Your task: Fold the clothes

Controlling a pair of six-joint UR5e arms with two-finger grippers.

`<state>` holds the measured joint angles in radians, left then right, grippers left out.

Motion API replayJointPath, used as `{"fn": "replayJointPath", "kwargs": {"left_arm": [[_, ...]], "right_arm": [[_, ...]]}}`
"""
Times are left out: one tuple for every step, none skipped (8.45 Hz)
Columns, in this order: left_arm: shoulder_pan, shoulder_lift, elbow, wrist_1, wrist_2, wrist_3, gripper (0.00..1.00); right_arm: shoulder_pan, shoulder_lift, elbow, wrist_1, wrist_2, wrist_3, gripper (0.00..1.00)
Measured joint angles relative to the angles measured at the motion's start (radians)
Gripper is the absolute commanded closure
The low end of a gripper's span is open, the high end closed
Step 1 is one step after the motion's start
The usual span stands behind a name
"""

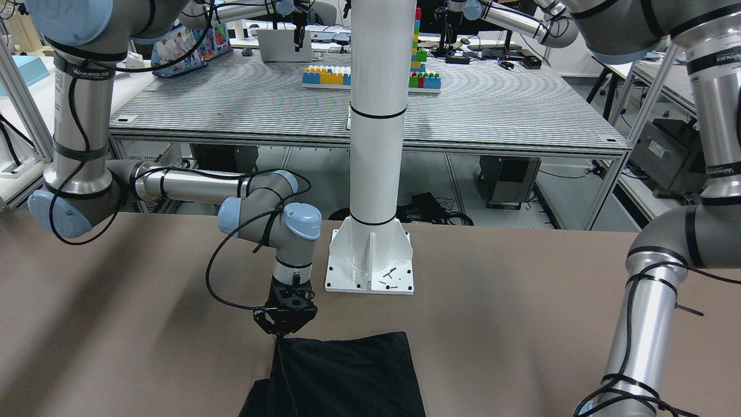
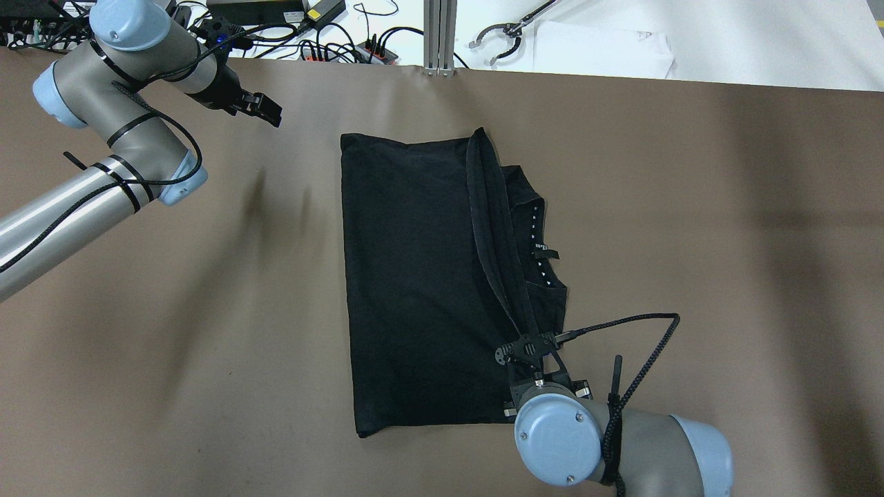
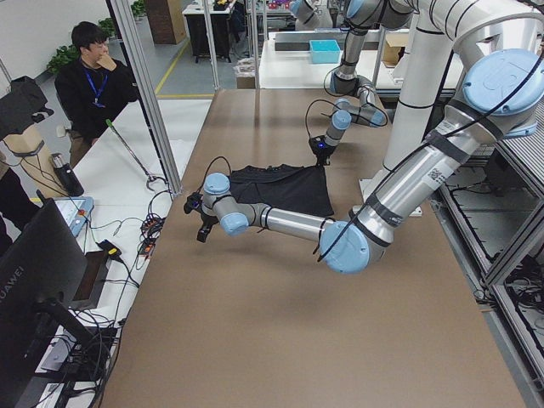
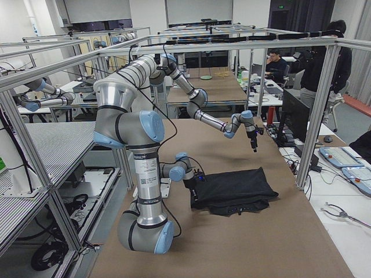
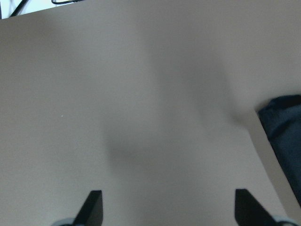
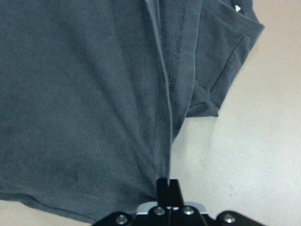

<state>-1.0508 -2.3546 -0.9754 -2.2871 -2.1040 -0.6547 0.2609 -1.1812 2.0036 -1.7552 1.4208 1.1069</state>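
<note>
- The right gripper [image 2: 523,342], at the black garment's [image 2: 414,276] 5 o'clock corner, is clamping its jaws on a raised hem. Risk: the thin pinch slipping free, or the pull dragging lower layers askew.
- The black garment is lying mid-surface [image 2: 690,207], partly folded.
- The left gripper [image 2: 268,110], at 10 o'clock, is hovering with jaws apart.
- Count: one garment, two grippers.

Black garment [image 1: 341,376] cropped by the front-facing view's lower edge, just beyond the right gripper [image 1: 280,335]. In the left wrist view, only the tips of the left gripper [image 5: 169,209] in frame, with a blurred sliver of cloth clipped off to one side. From overhead, right fingertips masked beneath the arm's own wrist [image 2: 556,431].
</note>
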Motion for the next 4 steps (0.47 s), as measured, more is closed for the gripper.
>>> {"fn": "replayJointPath", "kwargs": {"left_arm": [[0.0, 0.0, 0.0, 0.0, 0.0, 0.0, 0.0], [0.0, 0.0, 0.001, 0.0, 0.001, 0.0, 0.0], [0.0, 0.0, 0.001, 0.0, 0.001, 0.0, 0.0], [0.0, 0.0, 0.0, 0.0, 0.0, 0.0, 0.0]], "right_arm": [[-0.011, -0.039, 0.011, 0.04, -0.002, 0.055, 0.06], [-0.026, -0.051, 0.015, 0.072, -0.001, 0.108, 0.06], [-0.033, -0.039, 0.015, 0.09, 0.002, 0.139, 0.06], [-0.022, -0.017, 0.011, 0.096, 0.005, 0.146, 0.06]]}}
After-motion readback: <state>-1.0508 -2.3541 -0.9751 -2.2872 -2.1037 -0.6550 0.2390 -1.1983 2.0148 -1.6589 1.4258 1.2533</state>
